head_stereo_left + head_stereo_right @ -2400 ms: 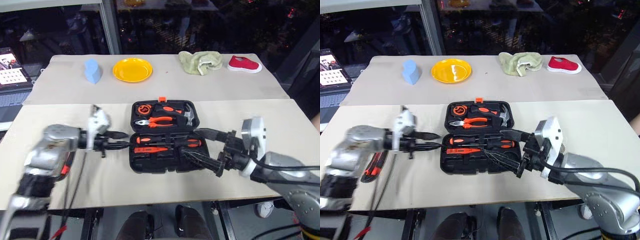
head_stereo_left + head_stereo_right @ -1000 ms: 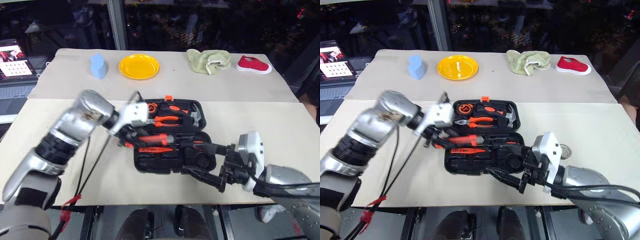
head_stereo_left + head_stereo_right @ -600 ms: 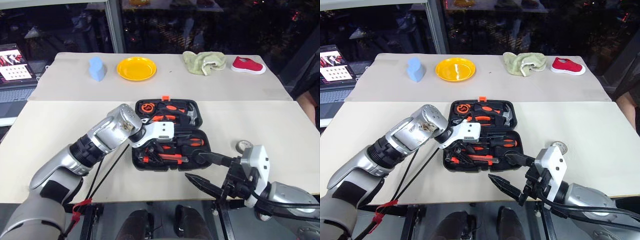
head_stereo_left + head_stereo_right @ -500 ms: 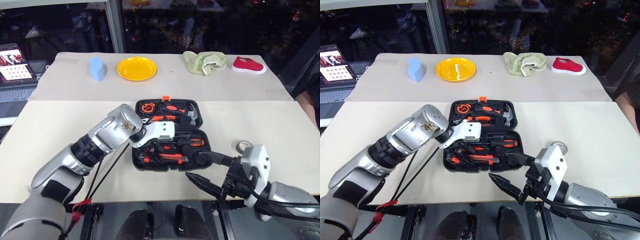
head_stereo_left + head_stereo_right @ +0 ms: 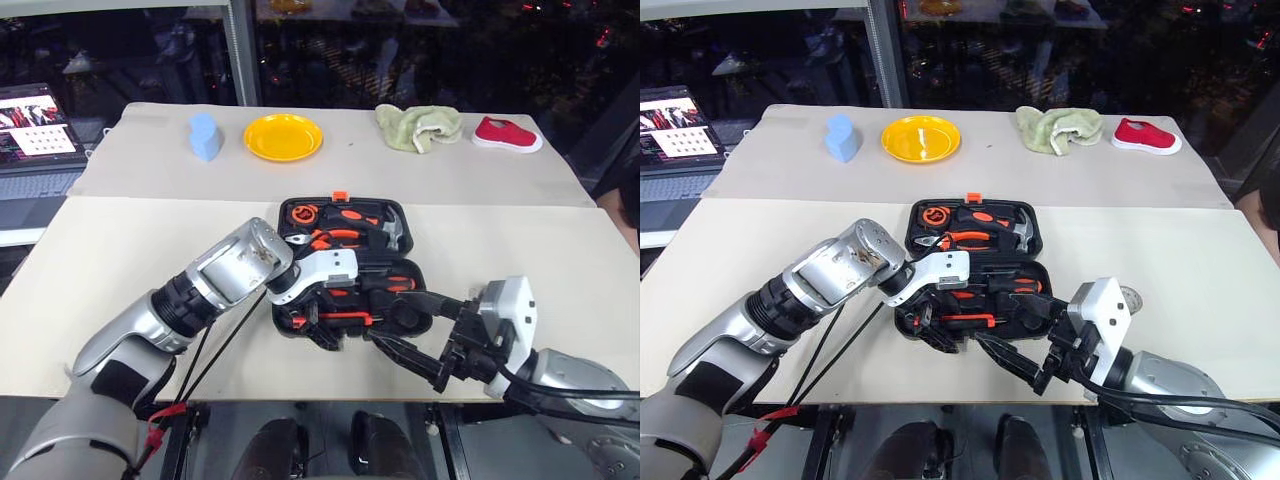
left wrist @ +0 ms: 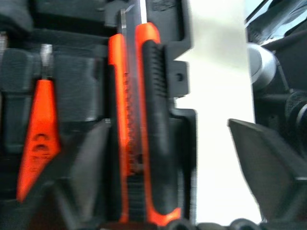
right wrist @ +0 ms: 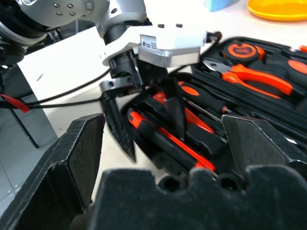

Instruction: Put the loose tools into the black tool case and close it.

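Tools lie in the open black tool case (image 5: 350, 270), which rests on the table (image 5: 130, 250) directly under the left gripper (image 5: 940, 325). The left gripper points down over the near half of the case, and its two black fingers stand apart on either side of the utility knife (image 6: 144, 124); they are spread and clamp nothing. The knife, orange and black, lies flat in its recess at the front edge of the case, between these fingers. Just beside it, further into the case, lie the screwdrivers (image 7: 192, 120) with orange and black handles. In the far half of the case, beyond the left gripper, sit the pliers (image 5: 962, 239), the hammer (image 5: 1020, 228) and a round tape measure (image 5: 931, 214).

The right gripper (image 5: 420, 335) hovers near the front right corner of the case, close to the left gripper, with its fingers wide apart and empty.

Well beyond both grippers, at the far side of the table, are a blue block (image 5: 205, 137), a yellow plate (image 5: 283, 137), a green cloth (image 5: 418, 127) and a red shoe (image 5: 507, 134). A laptop (image 5: 35, 130) stands far to the left.
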Available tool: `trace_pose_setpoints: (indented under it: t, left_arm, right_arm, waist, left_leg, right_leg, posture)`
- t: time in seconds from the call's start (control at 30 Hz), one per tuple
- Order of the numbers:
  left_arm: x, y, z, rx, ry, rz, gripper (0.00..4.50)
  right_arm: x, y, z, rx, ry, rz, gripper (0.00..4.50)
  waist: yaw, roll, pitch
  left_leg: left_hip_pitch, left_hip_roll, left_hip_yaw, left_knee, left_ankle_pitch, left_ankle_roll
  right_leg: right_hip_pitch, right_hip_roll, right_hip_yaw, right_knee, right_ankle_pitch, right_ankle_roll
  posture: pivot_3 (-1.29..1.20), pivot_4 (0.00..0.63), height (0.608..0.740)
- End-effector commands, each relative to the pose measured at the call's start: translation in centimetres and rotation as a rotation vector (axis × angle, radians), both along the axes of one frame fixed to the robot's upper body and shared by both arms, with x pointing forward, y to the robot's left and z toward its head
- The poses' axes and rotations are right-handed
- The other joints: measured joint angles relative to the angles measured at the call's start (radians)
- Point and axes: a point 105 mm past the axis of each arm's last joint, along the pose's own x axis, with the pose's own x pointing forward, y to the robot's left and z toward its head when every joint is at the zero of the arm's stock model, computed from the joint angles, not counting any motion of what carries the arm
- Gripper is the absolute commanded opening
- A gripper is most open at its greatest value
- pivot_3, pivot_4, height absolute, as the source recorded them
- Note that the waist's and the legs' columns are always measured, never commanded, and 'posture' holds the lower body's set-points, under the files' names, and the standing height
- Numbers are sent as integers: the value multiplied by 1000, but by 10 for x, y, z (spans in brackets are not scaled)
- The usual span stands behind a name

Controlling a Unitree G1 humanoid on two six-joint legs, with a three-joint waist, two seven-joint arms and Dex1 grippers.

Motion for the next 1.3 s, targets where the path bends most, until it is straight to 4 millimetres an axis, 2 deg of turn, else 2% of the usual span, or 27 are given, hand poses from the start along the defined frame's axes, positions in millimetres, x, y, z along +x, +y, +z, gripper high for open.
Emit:
trace_pose_setpoints:
  t: [0.03, 0.13, 0.17, 0.43, 0.67, 0.93, 1.0, 1.07, 1.3]
  left_arm:
    - [-6, 2, 4, -40, -10, -56, 1352]
    - [-11, 5, 2, -67, -14, -101, 283]
    - [-13, 6, 0, -67, -9, -109, 53]
    - [-27, 10, -9, -71, 22, -200, 53]
    - [-26, 11, -26, 8, -16, -227, 53]
    - [-31, 12, -32, 28, -22, -279, 53]
    - [-31, 13, -40, 67, -55, -302, 53]
    - [-30, 12, -47, 90, -74, -314, 53]
    - [-23, 8, -53, 104, -112, -320, 53]
  right_arm:
    - [-2, -2, 9, -8, -54, -2, 4500]
    - [-3, -4, 9, -13, -54, -4, 4500]
    - [-3, -4, 9, -15, -54, -5, 4500]
    - [-6, -5, 9, -25, -48, -2, 4500]
    - [-5, -5, 9, -29, -49, -1, 4500]
    - [-7, -3, 7, -29, -42, -6, 4500]
    - [-7, -3, 7, -28, -41, -6, 4500]
    - [-7, -3, 7, -28, -42, -8, 4500]
    - [-5, -3, 8, -21, -49, -23, 4500]
  waist:
    - [0, 0, 0]
    - [3, 0, 0]
    - [2, 0, 0]
    - [2, 0, 0]
    - [1, 0, 0]
    - [1, 0, 0]
    - [1, 0, 0]
    - [2, 0, 0]
    - [5, 0, 0]
  left_leg:
    - [0, 0, 0, -1, 0, 0]
    - [-2, 0, 0, -1, 0, 0]
    - [-2, 0, 0, -1, 0, 0]
    - [-1, 0, 0, -1, 0, 0]
    - [-1, 0, 0, 0, 0, 0]
    - [-1, 0, 0, 0, 0, 1]
    - [-1, 0, 0, 0, 0, 1]
    - [-1, 0, 0, 0, -1, 1]
    - [0, 0, 0, 1, -1, 2]
  right_leg:
    - [0, 0, 0, -1, 0, 0]
    - [0, 0, -1, -2, 0, 0]
    - [0, 0, -1, -2, 0, 0]
    - [0, -2, 0, -1, 0, 0]
    - [0, -1, 0, -1, 0, 0]
    - [0, -2, 0, -1, 0, 0]
    - [0, -1, 0, -1, 0, 0]
    - [0, -2, 0, -2, 0, 0]
    - [2, -3, 0, -1, 0, 0]
  posture:
    - [0, 150, 740]
    - [0, 150, 740]
    - [0, 150, 740]
    - [0, 150, 740]
    - [0, 150, 740]
    - [0, 150, 740]
    - [0, 150, 740]
    - [0, 150, 740]
    - [0, 150, 740]
